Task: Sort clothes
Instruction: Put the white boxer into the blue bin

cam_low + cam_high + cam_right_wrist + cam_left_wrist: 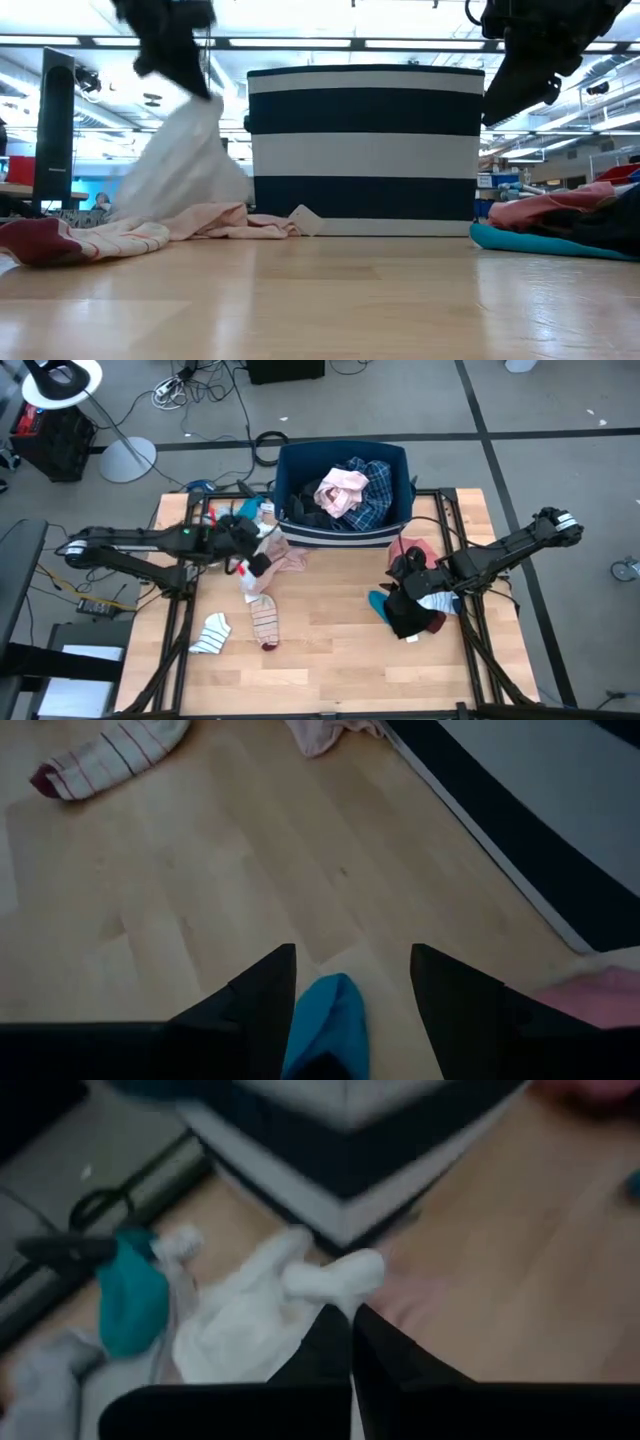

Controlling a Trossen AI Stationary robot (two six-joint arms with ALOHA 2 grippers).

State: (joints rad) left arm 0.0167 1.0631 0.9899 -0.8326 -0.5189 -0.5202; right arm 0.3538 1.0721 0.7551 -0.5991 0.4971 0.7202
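My left gripper [258, 563] [350, 1325] is shut on a white garment [190, 150] in front of the bin's left corner, above a pink piece [290, 560]. My right gripper [400, 567] [350, 970] is open and hangs clear above a pile at the right: teal cloth [325, 1015], a black piece [410, 615] and a red piece [422, 550]. The teal cloth lies on the table below the gap between its fingers. The dark blue bin with a white stripe [345, 525] holds a pink piece [340, 490] and a blue plaid shirt [375, 495]. My left gripper pinches a bunched upper part of the white garment [330, 1275] between its two fingers, coming from above and slanting down. The garment hangs slack below the fingers in the low view, and its lower end [175, 205] spreads onto the table beside the pink piece.
A red-striped sock [263, 620] and a white sock with blue stripes [212, 632] lie on the table at the near left. A teal item [130, 1295] and other small pieces lie left of the bin. Bare wood [330, 640] shows at the middle and near side.
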